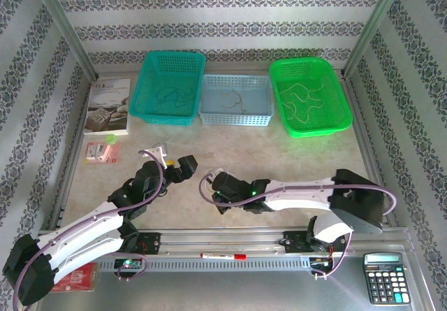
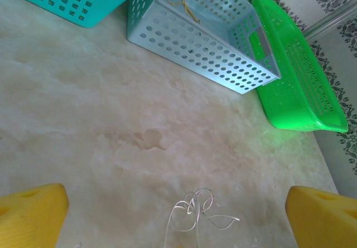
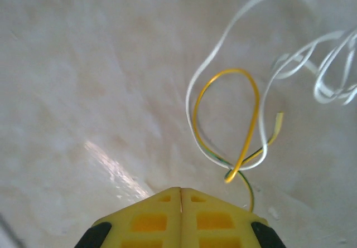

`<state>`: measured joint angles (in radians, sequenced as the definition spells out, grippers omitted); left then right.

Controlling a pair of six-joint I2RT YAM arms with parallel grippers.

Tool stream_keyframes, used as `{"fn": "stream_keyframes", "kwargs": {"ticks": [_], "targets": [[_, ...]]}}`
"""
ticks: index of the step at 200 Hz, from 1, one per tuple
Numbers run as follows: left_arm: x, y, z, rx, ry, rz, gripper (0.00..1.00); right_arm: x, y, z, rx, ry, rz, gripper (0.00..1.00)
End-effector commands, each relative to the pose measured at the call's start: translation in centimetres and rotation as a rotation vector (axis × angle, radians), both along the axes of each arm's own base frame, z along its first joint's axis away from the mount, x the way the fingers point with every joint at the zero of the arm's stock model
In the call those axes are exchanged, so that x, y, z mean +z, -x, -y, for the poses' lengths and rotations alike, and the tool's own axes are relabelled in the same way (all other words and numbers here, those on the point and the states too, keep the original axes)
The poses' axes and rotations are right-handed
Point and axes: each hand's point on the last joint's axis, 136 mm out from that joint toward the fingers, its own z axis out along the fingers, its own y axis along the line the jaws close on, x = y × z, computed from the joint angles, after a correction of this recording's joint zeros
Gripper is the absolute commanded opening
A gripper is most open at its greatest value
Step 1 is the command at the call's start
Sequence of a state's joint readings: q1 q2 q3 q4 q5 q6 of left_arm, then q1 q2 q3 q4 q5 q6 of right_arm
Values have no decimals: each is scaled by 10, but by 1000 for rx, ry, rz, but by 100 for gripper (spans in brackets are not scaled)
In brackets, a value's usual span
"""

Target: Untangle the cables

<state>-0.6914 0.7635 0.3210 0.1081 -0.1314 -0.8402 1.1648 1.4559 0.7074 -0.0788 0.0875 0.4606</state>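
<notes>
Top view: three baskets are lined up at the far side of the worktop (image 1: 293, 161): teal basket (image 1: 164, 117), pale blue basket (image 1: 234, 119) and green basket (image 1: 318, 131). Separated cables (image 1: 307, 98) are seen inside each, probably one kind per basket. One cable bundle (image 1: 204, 184) lies on the worktop close to the arms, between the left claw (image 1: 180, 168) and the right claw (image 1: 214, 185). Both claws are set near it, presumably so it can be pulled apart from two sides. Left wrist view: the left claw (image 2: 177, 214) is spread wide with nothing held. The whitish loops of the cable bundle (image 2: 192, 210) lie on the worktop between its fingers, so it looks staged for a grab. Right wrist view: the right claw (image 3: 181, 200) is seen with fingers pressed together. White strands and a yellow loop of the cable bundle (image 3: 245, 136) cross just ahead of the tip, and a yellow-green strand runs back beside one finger. Whether that strand is pinched cannot be told. The crossing under the yellow loop is judged to be the knot to open.
</notes>
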Motion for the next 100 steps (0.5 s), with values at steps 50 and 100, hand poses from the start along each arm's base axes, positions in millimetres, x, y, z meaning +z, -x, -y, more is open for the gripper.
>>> {"fn": "stream_keyframes", "kwargs": {"ticks": [50,100], "targets": [[14,0,9,-85,-16,71,100,94,-18,-3,-28,-380,-64,0],[20,10,35,-280,-43,154,100,137,-43,8,-89,-571,-91,0]]}}
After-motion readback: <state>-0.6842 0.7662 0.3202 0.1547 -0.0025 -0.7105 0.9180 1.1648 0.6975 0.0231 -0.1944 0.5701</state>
